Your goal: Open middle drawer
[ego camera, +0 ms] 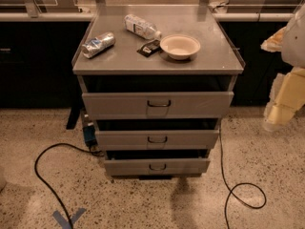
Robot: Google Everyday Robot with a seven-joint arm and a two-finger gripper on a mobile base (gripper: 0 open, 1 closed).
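The grey metal cabinet (157, 63) stands in the middle of the camera view with three drawer fronts stacked. The middle drawer (124, 140) is the mid-sized grey front with a small dark wire handle (157, 139). A dark gap shows above it. The tallest front (114, 105), with a dark wire handle, is above it, and the narrowest front (128, 167) is below. My gripper (281, 111) is the pale cream shape at the right edge, level with the top drawer and well to the right of the cabinet, touching nothing.
On the cabinet top lie a clear plastic bottle (141, 26), a silvery crushed can (98, 45), a dark packet (149, 47) and a white bowl (180, 46). Black cables (45, 175) (243, 192) loop on the speckled floor on both sides. A blue tape mark (69, 218) is at front left.
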